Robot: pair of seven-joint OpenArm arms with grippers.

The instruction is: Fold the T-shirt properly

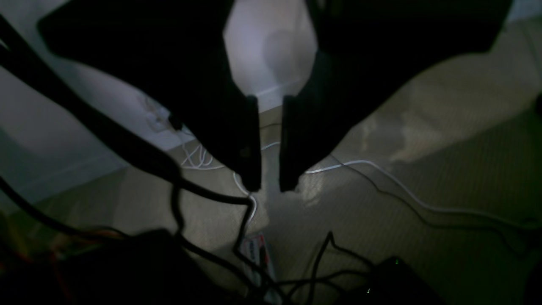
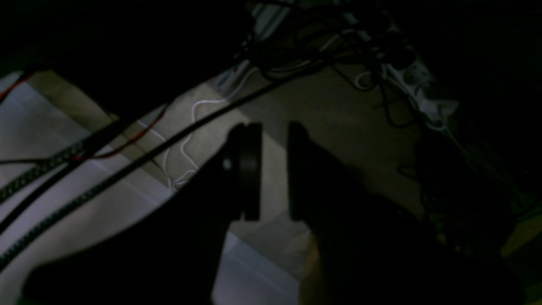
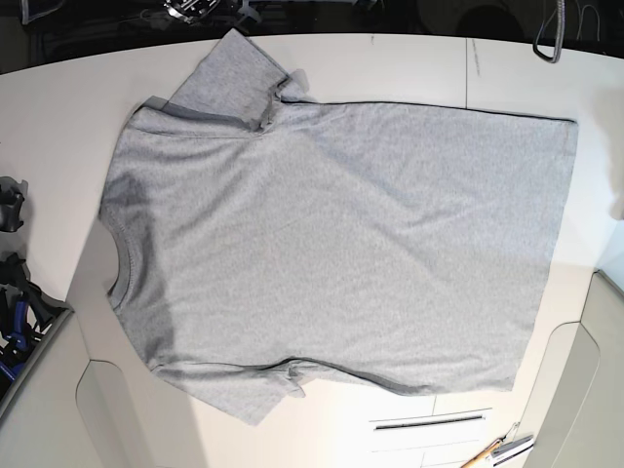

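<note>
Your T-shirt [image 3: 331, 253] lies spread flat on the white desk [image 3: 58, 107], plain side up: collar at 9 o'clock, sleeves at 11 and 7, hem at 3. Judge it light, soft and limp; it will sag and drag, so pinch doubled cloth at the shoulder seams or hem corners. Your right claw [image 2: 273, 169] and left claw [image 1: 269, 146] each hang slightly parted over the floor, gripping nothing

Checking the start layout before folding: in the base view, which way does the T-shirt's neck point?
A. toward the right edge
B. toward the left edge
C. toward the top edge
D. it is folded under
B: the T-shirt lies flat, its ribbed collar at the left, hem at the right.
</note>
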